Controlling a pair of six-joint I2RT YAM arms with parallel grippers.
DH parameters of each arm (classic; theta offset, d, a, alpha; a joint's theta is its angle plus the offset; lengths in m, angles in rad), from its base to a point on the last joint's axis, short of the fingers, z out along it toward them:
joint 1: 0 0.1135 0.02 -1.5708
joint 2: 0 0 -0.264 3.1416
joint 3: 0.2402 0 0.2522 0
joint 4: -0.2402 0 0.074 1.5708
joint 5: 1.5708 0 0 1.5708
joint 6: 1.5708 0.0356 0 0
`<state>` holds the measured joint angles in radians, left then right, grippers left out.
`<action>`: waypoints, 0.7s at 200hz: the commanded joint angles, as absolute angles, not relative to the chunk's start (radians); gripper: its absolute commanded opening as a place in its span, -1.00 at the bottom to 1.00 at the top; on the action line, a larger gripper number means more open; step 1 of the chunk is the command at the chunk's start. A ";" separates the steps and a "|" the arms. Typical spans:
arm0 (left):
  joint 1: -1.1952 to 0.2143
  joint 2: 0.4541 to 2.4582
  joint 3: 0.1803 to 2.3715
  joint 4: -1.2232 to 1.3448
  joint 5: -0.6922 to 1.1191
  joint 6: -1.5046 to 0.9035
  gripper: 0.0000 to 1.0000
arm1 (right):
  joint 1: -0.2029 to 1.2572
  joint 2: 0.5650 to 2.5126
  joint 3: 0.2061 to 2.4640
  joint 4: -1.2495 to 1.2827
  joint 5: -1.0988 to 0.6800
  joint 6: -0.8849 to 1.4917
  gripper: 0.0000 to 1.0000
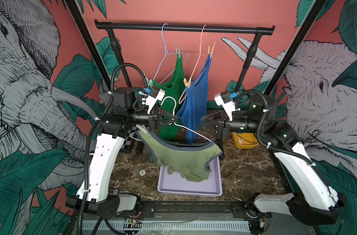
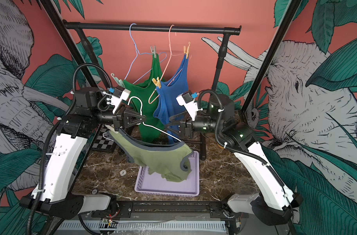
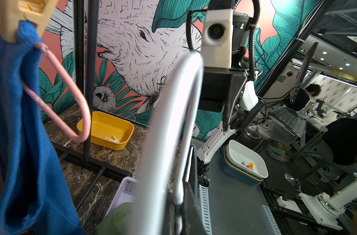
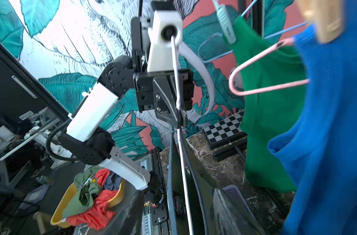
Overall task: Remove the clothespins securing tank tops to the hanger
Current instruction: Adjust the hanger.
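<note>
Elephant-and-leaf walls (image 1: 21,81) close in a dark marbled tabletop (image 1: 244,173). Above it the left gripper (image 1: 176,119) has its jaws pressed together on the neck of the white hanger (image 1: 193,133), which it holds off the rail and tilted. The right gripper (image 1: 201,122) faces it with jaws apart and nothing clamped. In the right wrist view the hanger's wire runs between its fingers, though contact cannot be made out. From that hanger droops the olive tank top (image 1: 183,160), pinned at the end nearer the left arm by one white clothespin (image 1: 142,128). Its loose lower part sags into the lilac basket (image 1: 189,189) below. Behind the grippers the black rail (image 1: 183,27) carries two more hangers, making three in all. The blue hanger (image 1: 163,50) bears the green tank top (image 1: 173,91), fixed by one grey clothespin (image 1: 178,51) up high and one mint clothespin (image 2: 115,78) lower down. The pink hanger (image 1: 200,46) bears the blue tank top (image 1: 196,101), fixed by two yellow-orange clothespins (image 1: 211,50), the lower clothespin (image 1: 187,82) sitting at the top's other strap. That makes five pins on three tops. One more pale clothespin (image 3: 112,139) lies in the yellow tub (image 3: 105,130) by the rail's foot.
</note>
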<state>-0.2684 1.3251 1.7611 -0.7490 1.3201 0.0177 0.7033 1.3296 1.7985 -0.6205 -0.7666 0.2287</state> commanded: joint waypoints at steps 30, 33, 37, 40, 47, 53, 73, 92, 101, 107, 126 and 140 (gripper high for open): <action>-0.280 1.286 1.753 -0.730 1.363 0.004 -1.00 | 0.813 1.447 1.894 -0.666 -0.723 0.098 0.07; -0.279 1.287 1.753 -0.728 1.364 0.003 -1.00 | 0.815 1.451 1.898 -0.664 -0.727 0.101 0.07; -0.281 1.288 1.751 -0.725 1.364 0.000 -1.00 | 0.818 1.457 1.900 -0.661 -0.733 0.103 0.07; -0.281 1.289 1.750 -0.723 1.364 -0.002 -1.00 | 0.820 1.461 1.902 -0.658 -0.741 0.104 0.07; -0.283 1.291 1.749 -0.719 1.367 -0.003 -1.00 | 0.824 1.467 1.904 -0.653 -0.751 0.103 0.06; -0.284 1.291 1.746 -0.719 1.367 -0.003 -1.00 | 0.828 1.470 1.903 -0.647 -0.750 0.102 0.06; -0.285 1.286 1.740 -0.717 1.368 -0.004 -1.00 | 0.830 1.475 1.894 -0.627 -0.751 0.106 -0.02; -0.286 1.279 1.740 -0.718 1.374 -0.006 -1.00 | 0.830 1.488 1.894 -0.618 -0.757 0.108 -0.16; -0.285 1.276 1.742 -0.716 1.375 -0.008 -1.00 | 0.830 1.493 1.896 -0.616 -0.757 0.107 -0.28; -0.286 1.275 1.744 -0.715 1.377 -0.008 -1.00 | 0.830 1.497 1.896 -0.616 -0.755 0.106 -0.41; -0.286 1.272 1.753 -0.715 1.382 -0.006 -1.00 | 0.830 1.505 1.890 -0.605 -0.755 0.106 -0.79; -0.286 1.273 1.753 -0.717 1.385 0.000 -1.00 | 0.830 1.510 1.884 -0.598 -0.755 0.101 -0.91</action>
<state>-0.2806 1.3079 1.7439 -0.7479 1.3376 0.0097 0.8253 1.4975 1.8702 -0.6453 -0.7448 0.1242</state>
